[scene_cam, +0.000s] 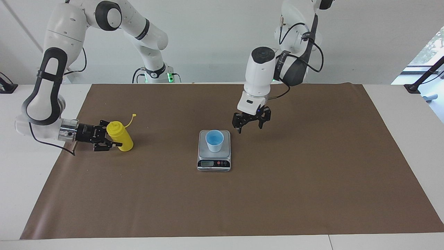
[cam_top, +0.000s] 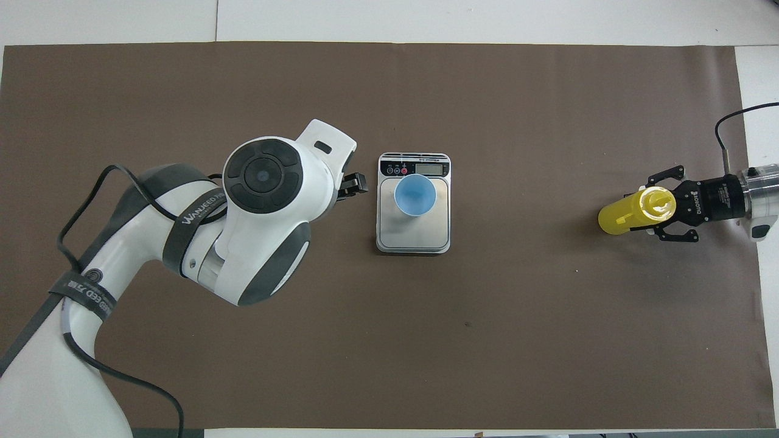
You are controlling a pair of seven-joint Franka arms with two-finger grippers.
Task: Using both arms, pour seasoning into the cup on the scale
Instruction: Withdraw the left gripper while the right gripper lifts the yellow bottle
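The yellow seasoning bottle (scene_cam: 122,138) (cam_top: 619,217) stands upright on the brown mat toward the right arm's end, its small tethered cap (scene_cam: 133,115) sticking up beside the nozzle. My right gripper (scene_cam: 116,137) (cam_top: 646,212) reaches in slanting down from the side and is shut on the bottle's body. The blue-lined paper cup (scene_cam: 214,140) (cam_top: 414,194) stands on the silver scale (scene_cam: 214,164) (cam_top: 414,236) at mid-table. My left gripper (scene_cam: 250,127) hangs open and empty well above the mat, beside the scale on the left arm's side. From overhead the left wrist hides most of it.
A brown mat (scene_cam: 277,194) (cam_top: 517,340) covers most of the white table. The scale's display faces away from the robots. Nothing else lies on the mat.
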